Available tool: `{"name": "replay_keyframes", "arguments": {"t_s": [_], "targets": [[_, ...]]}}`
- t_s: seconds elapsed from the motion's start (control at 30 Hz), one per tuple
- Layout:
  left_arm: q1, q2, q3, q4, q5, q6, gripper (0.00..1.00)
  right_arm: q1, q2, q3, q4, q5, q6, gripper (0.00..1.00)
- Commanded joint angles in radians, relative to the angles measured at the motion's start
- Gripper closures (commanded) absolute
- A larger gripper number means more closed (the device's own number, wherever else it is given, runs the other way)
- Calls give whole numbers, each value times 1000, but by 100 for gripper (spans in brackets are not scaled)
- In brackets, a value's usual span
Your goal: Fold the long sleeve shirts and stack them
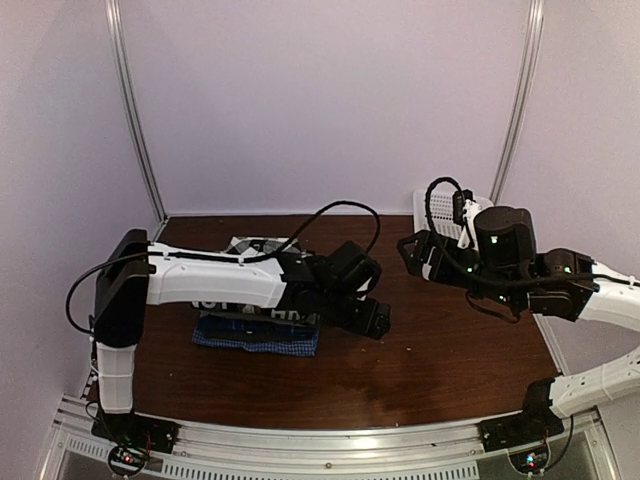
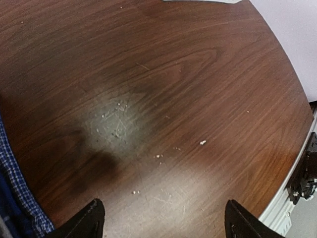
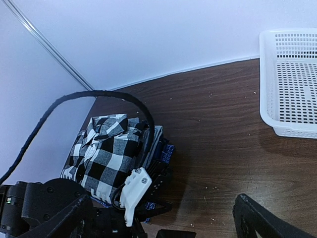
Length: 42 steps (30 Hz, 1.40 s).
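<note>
Stack: soft black-and-white check collared shirt [image 3: 106, 153] folded atop blue-checked cloth shirt [image 1: 255, 338], left side of dark wooden table [image 2: 173, 99]. Left gripper [image 2: 166, 220] beside stack, right gripper [image 3: 166, 218] raised; both empty, jaws wide. Lift left straight up, don't snag the hem.

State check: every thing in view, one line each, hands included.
left hand: open, holding nothing.
right hand: open, holding nothing.
black-and-white check shirt: folded, top of stack.
blue-checked shirt: folded, bottom of stack.
basket: upright, visible part empty.
</note>
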Motion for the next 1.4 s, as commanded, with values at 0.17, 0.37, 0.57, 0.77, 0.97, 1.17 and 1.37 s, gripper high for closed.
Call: {"name": "replay_keyframes", "arguments": {"t_s": [0.17,0.37,0.57,0.77,0.97,1.17,1.37], "targets": [[56,176,134,-45,-42,34,14,-5,-30,-14,-46,20,17,0],[97,207,125,-46,-57,33,14,-5,-46,-30,-61,25,28,0],[131,214,94,-45,-58,37,14,-5,-49,-37,-66,27,33,0],[164,201,41,-45,-66,37,14,-5,-42,-39,-64,25,33,0],[206,163,-32,-37,-89,38,14,-5,-40,-45,-60,20,36,0],[264,88,-139,-13,-106,54,14,-5,-37,-55,-51,16,38,0],[342,-6,-264,13,-106,88,14,-5,-28,-68,-36,4,41,0]]}}
